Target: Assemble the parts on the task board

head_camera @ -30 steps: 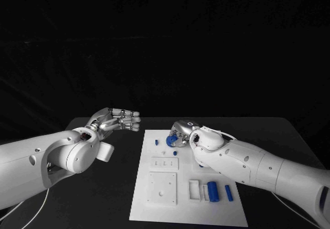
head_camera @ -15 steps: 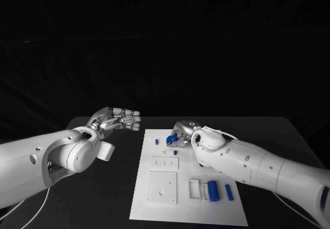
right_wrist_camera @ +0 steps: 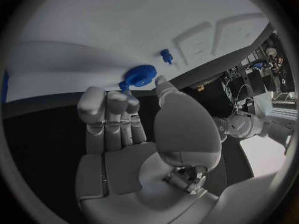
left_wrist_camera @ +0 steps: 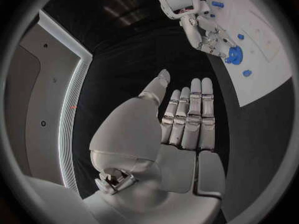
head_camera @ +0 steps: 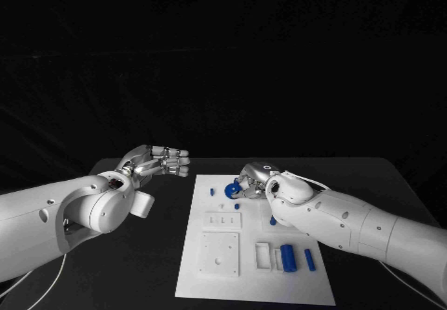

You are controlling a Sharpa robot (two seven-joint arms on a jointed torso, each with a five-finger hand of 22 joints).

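The right hand (head_camera: 253,183) is letting go of the blue gear (head_camera: 233,188) at the far end of the task board (head_camera: 256,284), while the left hand (head_camera: 158,161) is hovering empty, fingers apart, over the worktop (head_camera: 139,271) to the board's left.

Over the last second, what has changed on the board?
The right hand has shifted slightly rightward along the far end of the board, the forearm following, leaving the blue gear in place. The left hand stays raised off the board, holding nothing; the other parts have not moved.
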